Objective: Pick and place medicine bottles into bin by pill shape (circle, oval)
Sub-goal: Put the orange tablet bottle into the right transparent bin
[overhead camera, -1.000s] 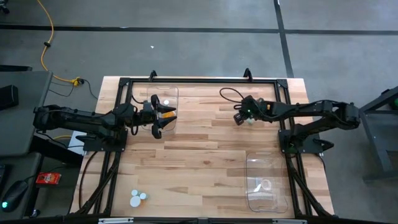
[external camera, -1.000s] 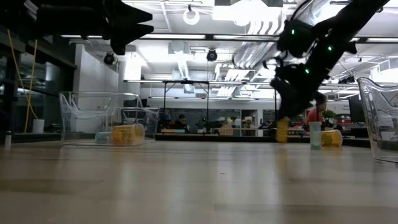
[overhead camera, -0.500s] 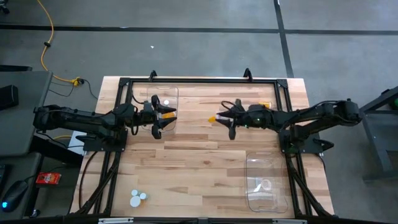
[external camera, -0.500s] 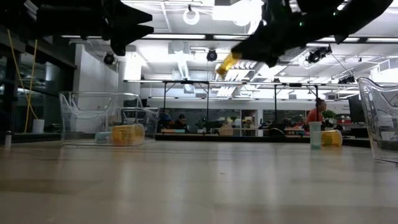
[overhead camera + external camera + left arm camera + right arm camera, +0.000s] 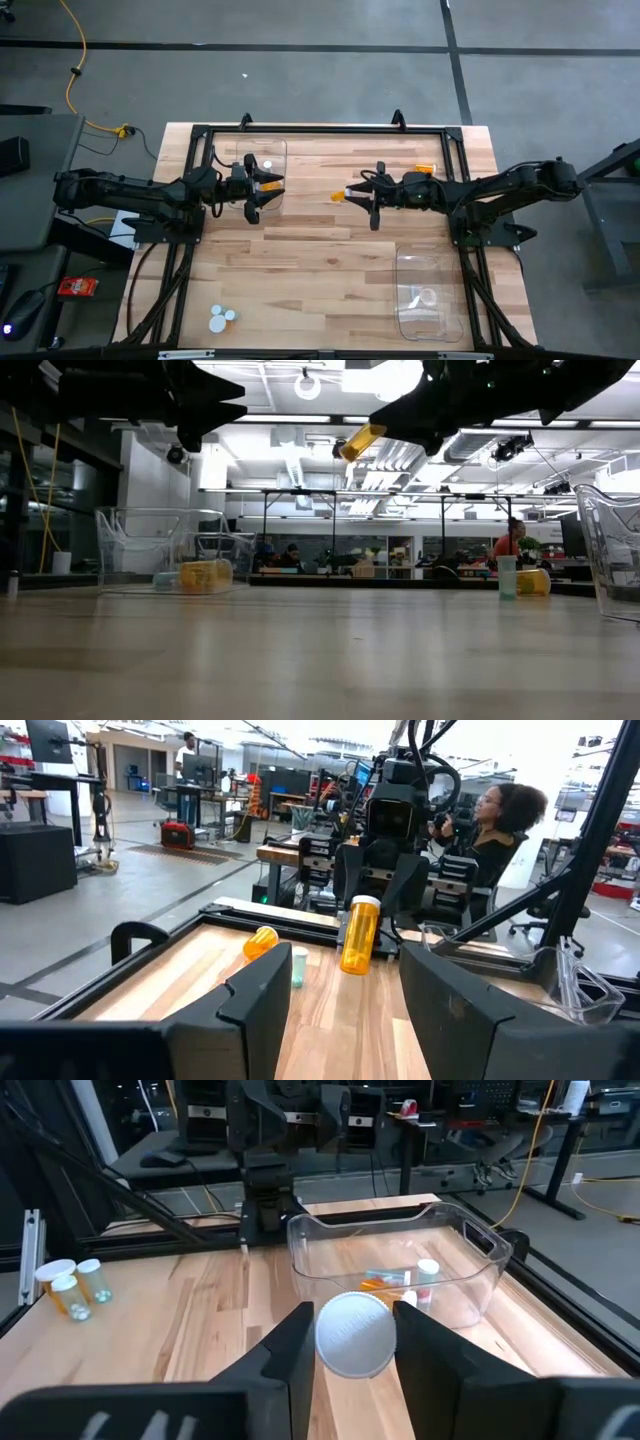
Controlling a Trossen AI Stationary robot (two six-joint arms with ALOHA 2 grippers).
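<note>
My right gripper point(image 5: 352, 195) is shut on an amber medicine bottle point(image 5: 340, 196) with a white cap, high above the table's middle; it also shows in the low view point(image 5: 360, 442). My left gripper point(image 5: 268, 188) hangs open and empty over the near edge of a clear bin point(image 5: 265, 165) at the far left. That bin holds a few bottles point(image 5: 395, 1280). An amber bottle point(image 5: 427, 168) lies on its side at the far right, with a teal-tinted one point(image 5: 299, 965) standing upright beside it. My right gripper pinches the amber bottle between its two fingers at the cap end point(image 5: 352, 1335), and the white cap faces back toward the wrist. The fingers point(image 5: 405, 890) reach nearly level from the table's right. The amber body point(image 5: 356, 945) sticks out past the fingertips, tilted down, clear of the table.
A second clear bin point(image 5: 430, 290) stands at the near right. A few bottles point(image 5: 220, 318) stand at the near left corner. A dark frame point(image 5: 320, 130) runs round the table. People sit in the room beyond point(image 5: 495, 815).
My right gripper has lifted the amber bottle off the table at the far right and carried it up and toward the table's left edge, toward the far-left bin. Its fingers have turned from pointing down to nearly level. The bottle is now clear of the table and tilted.
</note>
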